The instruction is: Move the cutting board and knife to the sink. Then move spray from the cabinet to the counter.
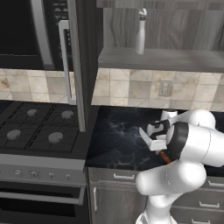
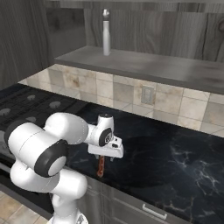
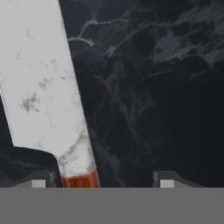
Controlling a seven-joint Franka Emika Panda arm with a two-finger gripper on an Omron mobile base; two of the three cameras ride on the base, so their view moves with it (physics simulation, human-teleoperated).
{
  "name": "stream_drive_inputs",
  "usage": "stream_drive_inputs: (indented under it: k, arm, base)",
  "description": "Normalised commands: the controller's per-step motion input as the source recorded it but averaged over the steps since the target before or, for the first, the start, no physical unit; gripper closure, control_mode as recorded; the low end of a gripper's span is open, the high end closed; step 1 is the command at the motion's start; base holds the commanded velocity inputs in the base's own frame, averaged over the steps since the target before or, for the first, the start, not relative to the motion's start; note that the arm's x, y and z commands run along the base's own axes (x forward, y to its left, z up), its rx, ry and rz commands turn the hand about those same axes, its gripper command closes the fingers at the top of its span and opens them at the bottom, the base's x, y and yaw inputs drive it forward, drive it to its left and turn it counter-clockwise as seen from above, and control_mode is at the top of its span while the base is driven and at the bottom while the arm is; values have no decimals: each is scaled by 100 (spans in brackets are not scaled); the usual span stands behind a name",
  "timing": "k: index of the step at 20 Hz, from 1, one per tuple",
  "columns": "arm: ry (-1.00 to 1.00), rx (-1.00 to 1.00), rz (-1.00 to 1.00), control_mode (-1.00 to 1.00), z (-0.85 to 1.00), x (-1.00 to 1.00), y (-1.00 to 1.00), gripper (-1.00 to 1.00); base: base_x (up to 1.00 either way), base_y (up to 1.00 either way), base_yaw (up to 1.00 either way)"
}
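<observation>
The knife (image 3: pixel 43 87) lies flat on the black marble counter (image 3: pixel 166 87), its wide silver blade pointing away from the hand. Its reddish-brown handle starts between my fingertips (image 3: pixel 168 180), nearer the left one. My gripper (image 3: pixel 103 181) hangs low over it, open, both tips clear of the handle. From the right base the handle (image 2: pixel 100 167) pokes out under the gripper (image 2: pixel 106 157) near the counter's front edge. The spray (image 1: pixel 141 31) (image 2: pixel 106 33) stands upright on the open cabinet's shelf (image 1: pixel 162 59). The cutting board and the sink are out of view.
The cabinet door (image 1: pixel 81 65) with its white bar handle stands open, edge-on, left of the arm. A gas stove (image 1: pixel 39 127) sits left of the counter, with the black microwave (image 1: pixel 22 30) above it. A wall outlet (image 2: pixel 147 94) is set in the tiles.
</observation>
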Motion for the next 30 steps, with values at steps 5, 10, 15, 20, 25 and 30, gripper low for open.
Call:
stream_drive_inputs:
  k: [5,10,15,20,25,30]
  arm:
    - [0,0,0,-100,-49,-30,0,100]
    - [0,0,0,-100,-48,-32,0,100]
    - [0,0,2,-100,-37,-40,0,100]
    - [0,-1,1,-100,-23,-44,0,100]
    - [-1,0,0,-100,2,-38,0,100]
    - [-6,0,0,-100,21,-25,0,100]
  base:
    - [0,0,0]
    - [0,0,0]
    - [0,0,0]
    - [0,0,0]
    - [0,0,0]
    - [0,0,0]
